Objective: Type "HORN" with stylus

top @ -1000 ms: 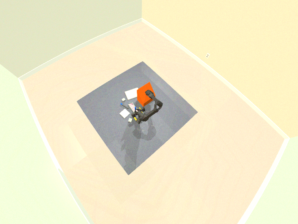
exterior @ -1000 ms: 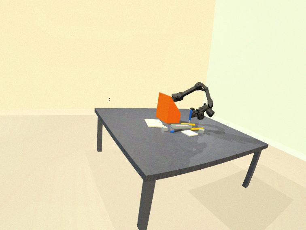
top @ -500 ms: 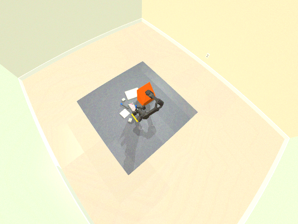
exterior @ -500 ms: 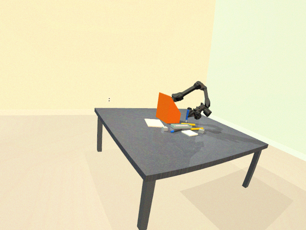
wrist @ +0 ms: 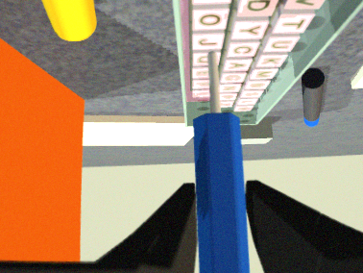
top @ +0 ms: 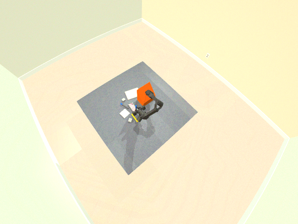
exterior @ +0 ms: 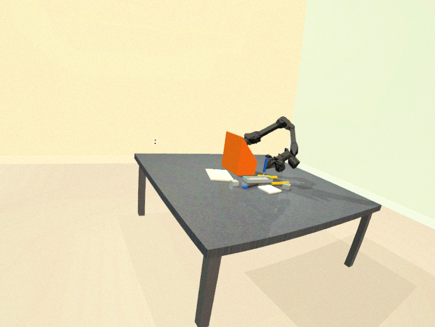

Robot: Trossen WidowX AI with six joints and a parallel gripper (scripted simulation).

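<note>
Stylus, a blue faceted rod with a thin pale metal tip [top: 136,107] [exterior: 265,165] [wrist: 220,192], is gripped by the black tool [top: 136,109] [exterior: 267,163] [wrist: 220,192], near upright, its tip at the green-rimmed keyboard with pink-white keys [top: 131,106] [exterior: 257,179] [wrist: 207,41]; contact can't be told. From the keyboard, seen from the top, a tall orange block [top: 145,92] [exterior: 233,154] [wrist: 38,168] is the main obstacle at 1 to 2 o'clock, with a large white slab [top: 130,94] [exterior: 218,174] [wrist: 136,134] at 12. A dark rod with a blue end [top: 124,105] [exterior: 251,185] [wrist: 312,98] lies just beside at 9, a small white square slab [top: 124,113] [exterior: 269,189] at 7 to 8, a yellow cylindrical bar [top: 135,118] [exterior: 280,183] at 5 to 6, and small grey cubes at 10 and 6, all on the dark grey worktop [top: 103,108] [exterior: 197,207] [wrist: 139,58].
</note>
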